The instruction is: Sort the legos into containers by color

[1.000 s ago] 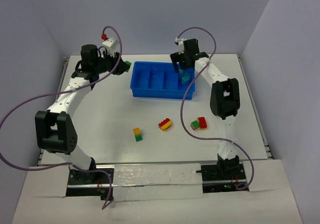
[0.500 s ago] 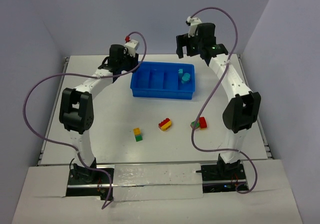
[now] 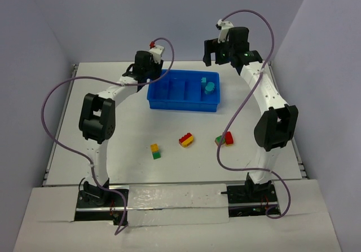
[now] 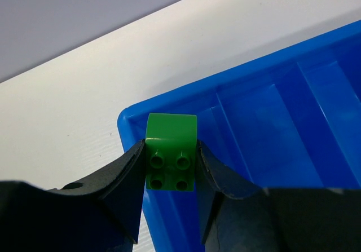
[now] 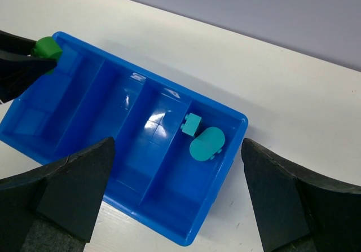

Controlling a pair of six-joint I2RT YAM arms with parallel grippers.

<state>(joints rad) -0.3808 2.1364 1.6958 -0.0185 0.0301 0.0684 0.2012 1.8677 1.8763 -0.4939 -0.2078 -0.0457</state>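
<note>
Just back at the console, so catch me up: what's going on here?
The left fingers are shut on a green brick at the blue tray's far left corner, not yet dropped. The right fingers hang open above the tray, where two teal bricks lie in the rightmost compartment. Three two-colour pairs wait on the table: yellow-green, red-yellow, red-green.

The white table (image 3: pixel 130 133) has a flat, matte top. A plain lavender back wall (image 3: pixel 169 15) rises behind the table, and side walls stand to the table's left (image 3: pixel 28 66) and right (image 3: pixel 324 66). A metal rail (image 3: pixel 289 129) runs along the table's right edge. A glossy translucent strip (image 3: pixel 175 198) lies along the table's near edge.
</note>
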